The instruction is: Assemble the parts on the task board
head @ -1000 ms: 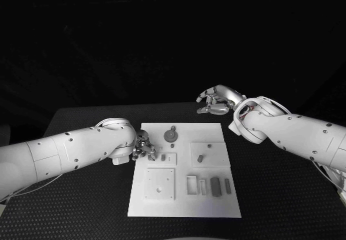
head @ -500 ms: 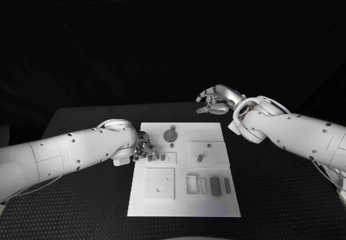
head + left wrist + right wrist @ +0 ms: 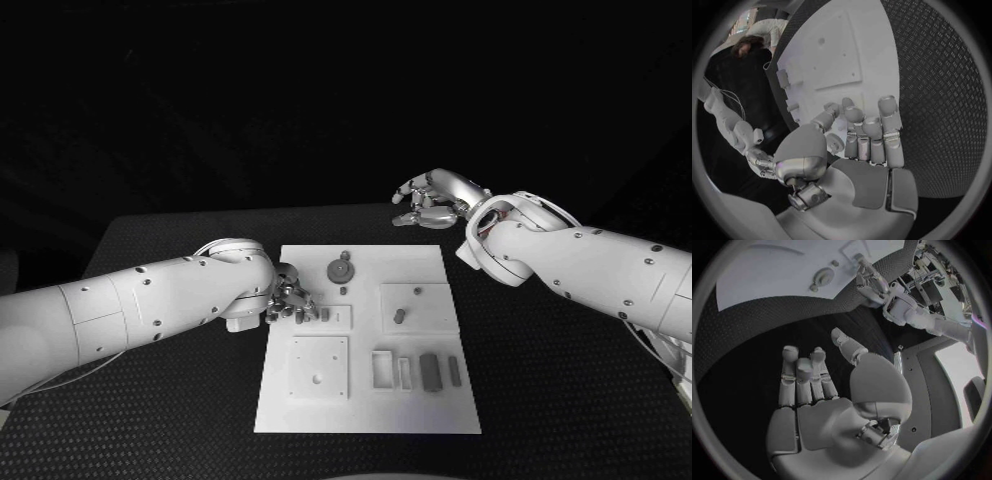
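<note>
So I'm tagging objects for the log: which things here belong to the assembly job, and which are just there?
Job:
task board
round part
upright part
row of parts
left hand, at the board's edge
right hand, beyond the board

Just there:
black table

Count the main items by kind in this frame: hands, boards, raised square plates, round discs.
Silver many-fingered hands: 2 (left, right)
White flat task board: 1
Raised white square plates on the board: 2 ()
Round grey disc part: 1
Total: 6
The smaller grey parts are too small to count reliably.
</note>
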Controlling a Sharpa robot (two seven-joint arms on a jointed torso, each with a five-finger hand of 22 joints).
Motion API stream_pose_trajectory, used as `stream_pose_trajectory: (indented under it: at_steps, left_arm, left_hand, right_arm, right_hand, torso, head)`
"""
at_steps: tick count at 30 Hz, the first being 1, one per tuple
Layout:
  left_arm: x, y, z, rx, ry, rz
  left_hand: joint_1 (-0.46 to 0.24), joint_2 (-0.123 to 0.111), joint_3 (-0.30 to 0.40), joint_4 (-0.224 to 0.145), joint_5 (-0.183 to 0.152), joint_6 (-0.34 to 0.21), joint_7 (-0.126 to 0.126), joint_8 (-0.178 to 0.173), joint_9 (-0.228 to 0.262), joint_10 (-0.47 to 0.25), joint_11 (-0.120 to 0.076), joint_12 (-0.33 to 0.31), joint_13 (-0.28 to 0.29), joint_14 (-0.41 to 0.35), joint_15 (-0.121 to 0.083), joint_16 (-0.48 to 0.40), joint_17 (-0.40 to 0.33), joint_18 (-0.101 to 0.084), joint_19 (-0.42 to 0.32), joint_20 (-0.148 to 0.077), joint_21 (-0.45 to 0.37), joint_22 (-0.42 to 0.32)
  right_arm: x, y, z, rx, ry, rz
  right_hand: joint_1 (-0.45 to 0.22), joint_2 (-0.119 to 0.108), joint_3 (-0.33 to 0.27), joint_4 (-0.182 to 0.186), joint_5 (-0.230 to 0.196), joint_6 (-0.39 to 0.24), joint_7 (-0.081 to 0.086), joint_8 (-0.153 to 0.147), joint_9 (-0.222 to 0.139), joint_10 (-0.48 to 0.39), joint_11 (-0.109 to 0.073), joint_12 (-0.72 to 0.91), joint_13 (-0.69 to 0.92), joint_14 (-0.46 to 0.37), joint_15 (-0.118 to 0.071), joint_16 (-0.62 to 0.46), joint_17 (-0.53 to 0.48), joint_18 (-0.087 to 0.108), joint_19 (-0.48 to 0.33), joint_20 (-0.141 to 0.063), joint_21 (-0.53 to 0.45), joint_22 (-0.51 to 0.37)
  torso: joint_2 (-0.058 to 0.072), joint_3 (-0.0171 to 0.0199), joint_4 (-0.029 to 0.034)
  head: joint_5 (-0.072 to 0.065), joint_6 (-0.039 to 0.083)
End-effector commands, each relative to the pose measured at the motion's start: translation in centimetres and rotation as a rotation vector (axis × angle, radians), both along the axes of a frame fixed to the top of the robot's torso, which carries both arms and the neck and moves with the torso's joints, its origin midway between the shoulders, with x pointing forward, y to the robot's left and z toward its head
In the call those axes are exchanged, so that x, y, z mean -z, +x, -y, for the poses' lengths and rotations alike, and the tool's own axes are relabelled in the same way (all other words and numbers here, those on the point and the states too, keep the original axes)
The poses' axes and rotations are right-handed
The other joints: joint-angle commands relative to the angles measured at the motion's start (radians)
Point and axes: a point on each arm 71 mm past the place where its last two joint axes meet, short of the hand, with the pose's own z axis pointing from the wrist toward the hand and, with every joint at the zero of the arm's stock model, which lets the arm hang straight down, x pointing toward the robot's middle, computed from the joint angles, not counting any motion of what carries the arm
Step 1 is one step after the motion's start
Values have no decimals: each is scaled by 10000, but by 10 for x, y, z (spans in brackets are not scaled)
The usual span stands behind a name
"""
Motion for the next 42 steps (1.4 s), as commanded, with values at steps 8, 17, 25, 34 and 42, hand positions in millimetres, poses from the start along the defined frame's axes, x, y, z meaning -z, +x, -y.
stream_pose_trajectory:
  at_steps: [8,17,25,34,42]
  left_arm:
    - [-1,1,-4,-113,-143,262]
    - [-4,1,-4,-198,-424,489]
    - [-15,6,-11,-748,-1454,555]
    - [-38,10,-13,-909,-3784,1342]
    - [-55,11,6,871,-4667,3524]
  left_hand:
    - [-598,-13,-980,-208,-65,-124,-22,155,-12,3,31,16,49,-67,-117,36,44,200,-58,-75,76,198]
    - [-899,-272,-1157,-80,-79,-145,-29,170,-53,-1,22,-10,44,-72,-140,11,40,233,-63,-81,40,168]
    - [-899,-328,-1108,-41,-79,-239,-10,145,-84,-72,29,-71,24,-117,-162,-49,18,254,-97,-76,-10,146]
    - [24,181,-742,-945,-14,-1732,665,-506,-406,-1568,679,-1295,-594,-1350,439,-1327,-584,-96,-1471,351,-1137,-328]
    - [3068,125,92,-1282,58,-2918,1603,-1765,-2077,-3115,2146,-5046,-3439,-2488,1972,-3799,-1787,85,-2773,1831,-3075,-1689]
  right_arm:
    - [0,0,-1,-128,-47,1]
    - [0,0,-2,-129,-47,3]
    - [1,0,-1,-129,-67,-28]
    - [3,2,2,-66,-110,-75]
    - [6,3,4,1,-127,-123]
  right_hand:
    - [71,16,-58,5,-8,-155,194,-47,-14,-58,-13,58,-16,21,-42,43,-13,127,2,-32,-33,110]
    - [69,14,-59,6,-8,-159,195,-48,-16,-60,-13,59,-19,20,-41,43,-14,127,1,-31,-34,110]
    - [67,15,-60,7,-8,-161,195,-49,-18,-60,-12,61,-22,19,-40,43,-16,127,1,-31,-35,109]
    - [71,22,-57,6,-8,-157,194,-47,-19,-60,-12,62,-24,19,-41,43,-17,127,1,-31,-35,109]
    - [72,27,-56,6,-8,-155,194,-45,-19,-61,-13,64,-25,19,-41,44,-17,127,1,-31,-35,109]
  torso:
    - [1,-5,-6]
    - [2,-5,-3]
    - [-2,-1,-2]
    - [-2,-4,18]
    - [3,0,11]
  head:
    - [-13,5]
    - [-29,-1]
    - [-39,29]
    - [-85,123]
    - [-55,198]
